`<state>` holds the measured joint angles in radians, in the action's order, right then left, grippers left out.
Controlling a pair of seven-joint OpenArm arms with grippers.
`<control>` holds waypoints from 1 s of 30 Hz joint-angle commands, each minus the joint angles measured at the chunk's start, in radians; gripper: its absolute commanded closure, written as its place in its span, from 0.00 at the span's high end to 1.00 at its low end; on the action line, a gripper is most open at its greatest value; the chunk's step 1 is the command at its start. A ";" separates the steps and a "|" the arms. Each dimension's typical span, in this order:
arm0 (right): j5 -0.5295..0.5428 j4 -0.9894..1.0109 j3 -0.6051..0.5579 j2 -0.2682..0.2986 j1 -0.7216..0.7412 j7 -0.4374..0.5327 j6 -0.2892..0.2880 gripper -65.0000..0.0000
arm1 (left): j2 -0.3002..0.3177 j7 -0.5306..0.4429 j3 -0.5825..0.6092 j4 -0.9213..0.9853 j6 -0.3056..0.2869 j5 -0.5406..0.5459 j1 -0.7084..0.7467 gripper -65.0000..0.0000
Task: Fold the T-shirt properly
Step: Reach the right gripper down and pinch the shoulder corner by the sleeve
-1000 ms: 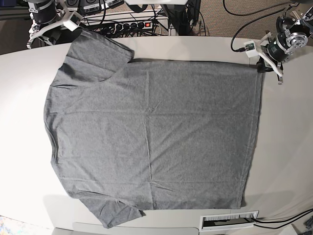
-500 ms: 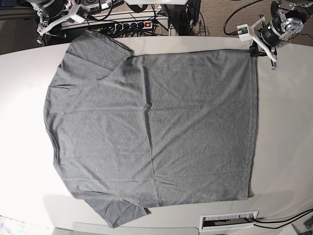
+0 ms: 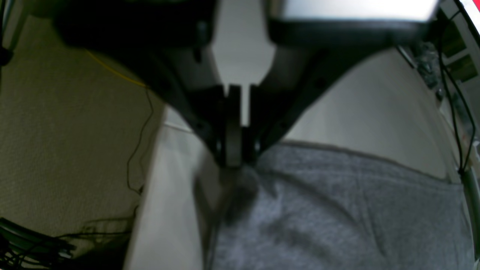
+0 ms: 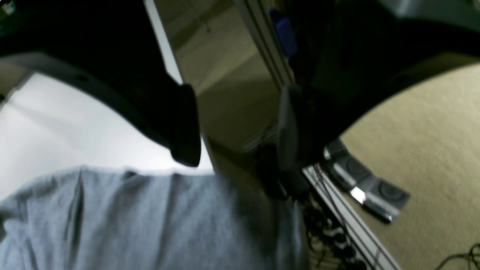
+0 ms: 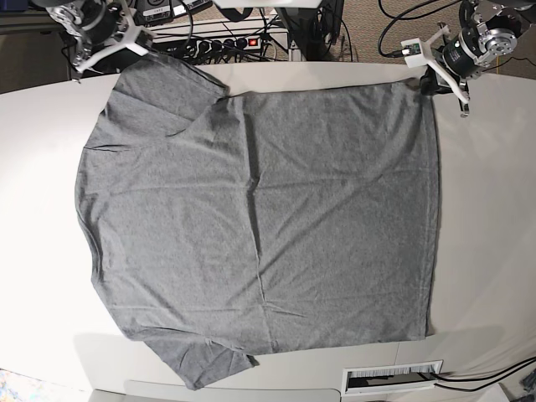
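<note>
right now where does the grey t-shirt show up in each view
Base: the T-shirt lies spread flat over most of the table, sleeves toward the picture's left.
Left wrist: its hem corner fills the lower right, pinched in the shut left gripper.
Right wrist: its cloth fills the lower left, below the open right gripper, not held.
Shared landmark: the pale table edge beside the shirt, seen in all three views.

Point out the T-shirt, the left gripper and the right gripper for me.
T-shirt (image 5: 260, 218): base view, middle of the spread grey body.
left gripper (image 3: 234, 159): left wrist view, tips pinching the shirt's corner.
right gripper (image 4: 236, 157): right wrist view, gap between the tips.
</note>
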<state>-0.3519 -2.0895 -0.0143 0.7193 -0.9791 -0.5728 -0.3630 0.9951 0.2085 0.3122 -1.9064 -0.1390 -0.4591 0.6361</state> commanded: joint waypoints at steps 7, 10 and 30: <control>-0.073 0.008 -0.117 0.009 0.097 -0.094 0.016 0.52 | 0.013 -0.006 0.000 -0.006 -0.019 0.008 0.010 0.00; -0.076 0.008 -0.116 0.009 0.110 -0.090 0.027 0.52 | 0.013 -0.006 0.000 -0.006 -0.019 0.008 0.010 0.00; -0.072 0.011 -0.116 0.009 0.134 -0.068 0.032 0.33 | 0.013 -0.006 0.000 -0.006 -0.019 0.007 0.010 0.00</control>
<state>-0.4187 -2.0678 -0.1360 0.7166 -0.8417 -0.6403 -0.3378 0.9947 0.2085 0.3122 -1.9064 -0.1390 -0.4587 0.6365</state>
